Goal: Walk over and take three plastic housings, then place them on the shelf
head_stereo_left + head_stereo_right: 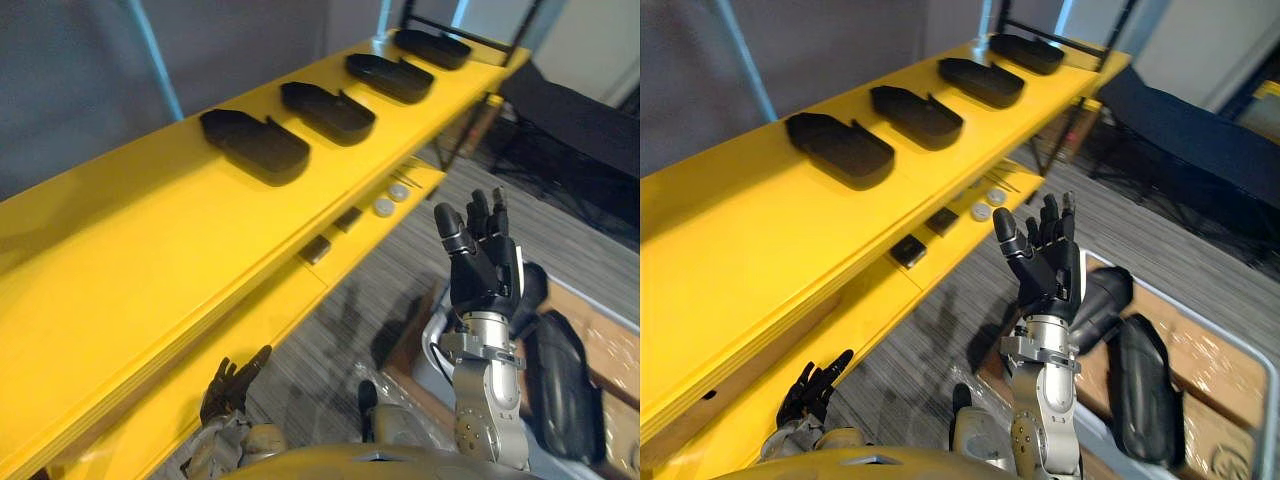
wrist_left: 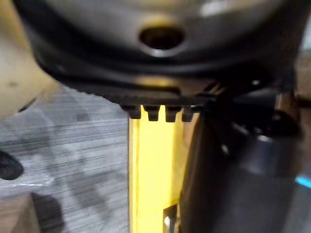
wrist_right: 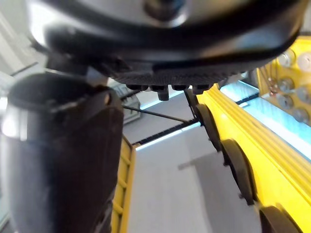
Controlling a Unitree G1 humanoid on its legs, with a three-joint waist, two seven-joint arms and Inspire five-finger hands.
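Four black plastic housings lie in a row on the top board of the yellow shelf (image 1: 120,260), running from the middle of the frame to the upper right: the nearest housing (image 1: 253,145), a second (image 1: 327,112), a third (image 1: 389,77) and the farthest housing (image 1: 431,47); they sit apart from one another, each flat on the board. More housings lie at the lower right in a bin (image 1: 1215,375) lined with brown board; one long housing (image 1: 1143,375) shows plainly there, and another dark one (image 1: 1095,300) shows just past the wrist.

The right hand (image 1: 480,265) stands raised at centre right, its fingers straight and slightly spread, its palm empty; it hangs in the air between the shelf edge and the bin, touching neither. The left hand (image 1: 228,388) is low at the lower left beside the shelf's lower board, its fingers loosely relaxed and holding nothing.

On the lower board lie two small white round pieces (image 1: 384,207) and two small dark blocks (image 1: 315,248); they seem to have no part in the task.

Judging by the empty hands and the filled top board, this is a gap between placing and fetching; the shelf may already hold its share. If another housing is wanted, the right hand must turn toward the lower right, drop into the bin and close round the long housing; it should then lift clear of the bin wall and set the housing on bare yellow board, away from the row.
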